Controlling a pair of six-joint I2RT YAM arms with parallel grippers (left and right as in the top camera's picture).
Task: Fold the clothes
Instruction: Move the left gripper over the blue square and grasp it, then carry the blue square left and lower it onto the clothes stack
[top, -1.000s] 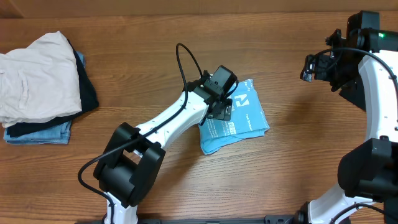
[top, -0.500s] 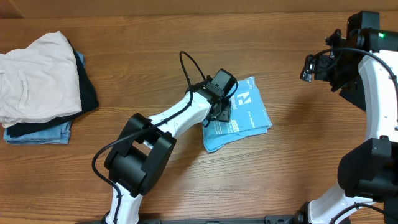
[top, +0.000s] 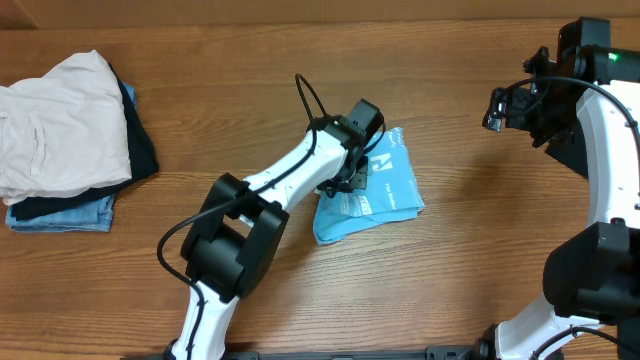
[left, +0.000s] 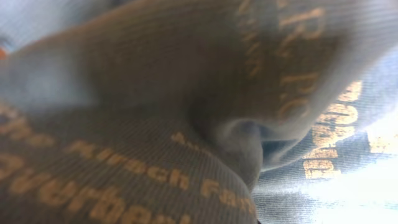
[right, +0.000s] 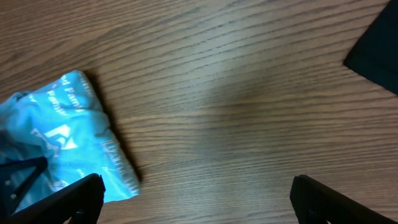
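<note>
The clothes (top: 392, 188), a sky-blue T-shirt folded into a small packet with white print, lie at the table's middle. My left gripper (top: 352, 178) is down on the packet's left edge. In the left wrist view, bunched blue fabric (left: 186, 124) with printed lettering fills the frame and hides the jaws; the cloth is gathered up into them. My right gripper (top: 505, 108) hangs raised at the far right, away from the shirt. Its fingers stand wide apart in the right wrist view (right: 196, 190), with bare wood between them and the shirt (right: 56, 143) at the lower left.
A pile of other garments (top: 60, 140) sits at the table's left edge: cream-beige on top, black and denim-blue beneath. A dark shape (right: 376, 53) cuts into the top right of the right wrist view. The table (top: 480, 250) is brown wood.
My left gripper has come down and shut on the shirt's left edge. The packet slid slightly left and bunched up. The right arm has not moved.
</note>
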